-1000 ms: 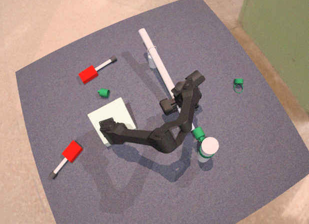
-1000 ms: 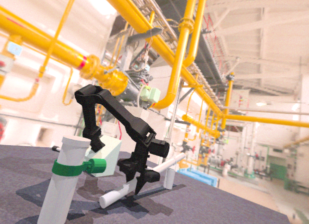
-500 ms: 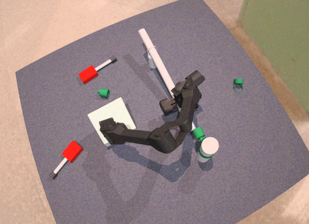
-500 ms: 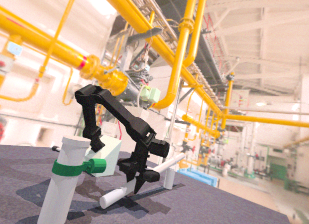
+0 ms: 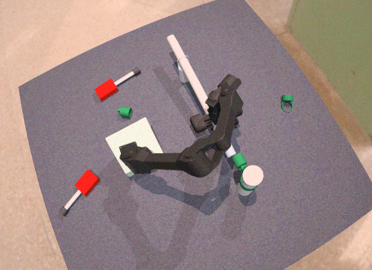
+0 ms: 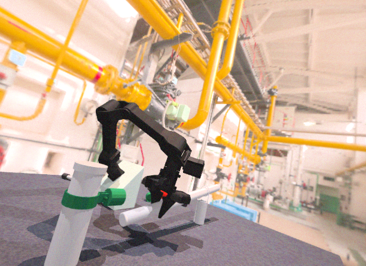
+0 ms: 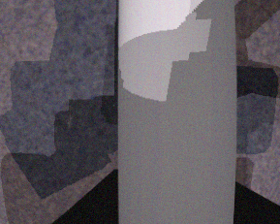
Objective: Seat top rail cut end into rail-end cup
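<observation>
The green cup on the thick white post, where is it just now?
In the exterior view the green rail-end cup hangs at lower left on the green brace band high on the white post, its mouth facing the white rail's nearby lower end.

You have the white top rail (image 6: 139,214) slanting down from the loop cap (image 5: 182,61) on the small post (image 6: 201,211) — its cut end (image 6: 125,220) sits low, just short of and below the green rail-end cup (image 6: 116,196). That cup hangs on the green brace band (image 6: 80,201), high on the big post (image 6: 78,195) near its cap.
</observation>
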Robot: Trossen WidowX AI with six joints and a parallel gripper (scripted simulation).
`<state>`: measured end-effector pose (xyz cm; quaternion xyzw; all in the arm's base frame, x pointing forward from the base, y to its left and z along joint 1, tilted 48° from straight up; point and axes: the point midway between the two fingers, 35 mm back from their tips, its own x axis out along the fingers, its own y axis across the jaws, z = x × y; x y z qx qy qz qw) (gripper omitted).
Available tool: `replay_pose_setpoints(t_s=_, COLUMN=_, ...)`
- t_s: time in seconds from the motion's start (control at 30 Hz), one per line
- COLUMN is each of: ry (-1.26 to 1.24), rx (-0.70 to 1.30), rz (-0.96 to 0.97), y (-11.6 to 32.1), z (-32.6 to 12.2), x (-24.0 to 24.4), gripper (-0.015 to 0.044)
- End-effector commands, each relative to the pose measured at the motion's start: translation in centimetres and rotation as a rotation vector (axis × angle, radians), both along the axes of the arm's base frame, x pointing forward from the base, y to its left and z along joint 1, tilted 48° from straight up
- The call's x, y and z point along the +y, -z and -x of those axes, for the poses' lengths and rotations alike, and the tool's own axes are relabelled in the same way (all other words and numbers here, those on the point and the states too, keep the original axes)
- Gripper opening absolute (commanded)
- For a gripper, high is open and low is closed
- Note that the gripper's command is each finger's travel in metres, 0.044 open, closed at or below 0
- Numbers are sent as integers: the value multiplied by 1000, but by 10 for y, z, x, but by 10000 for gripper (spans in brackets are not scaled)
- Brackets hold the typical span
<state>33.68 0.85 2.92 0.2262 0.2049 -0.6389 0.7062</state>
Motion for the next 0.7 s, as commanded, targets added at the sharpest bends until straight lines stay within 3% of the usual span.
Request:
replay_pose_setpoints(t_s=0.0, ry=-7, rx=-14, rz=52, y=-12, z=2, x=13, gripper=0)
replay_pose_setpoints(t_s=0.23, ry=-14, rx=-42, rz=132, y=-32, z=6, x=29, gripper=0)
replay_pose_setpoints(t_s=0.67, ry=-7, rx=-32, rz=115, y=-27, z=6, x=26, gripper=0)
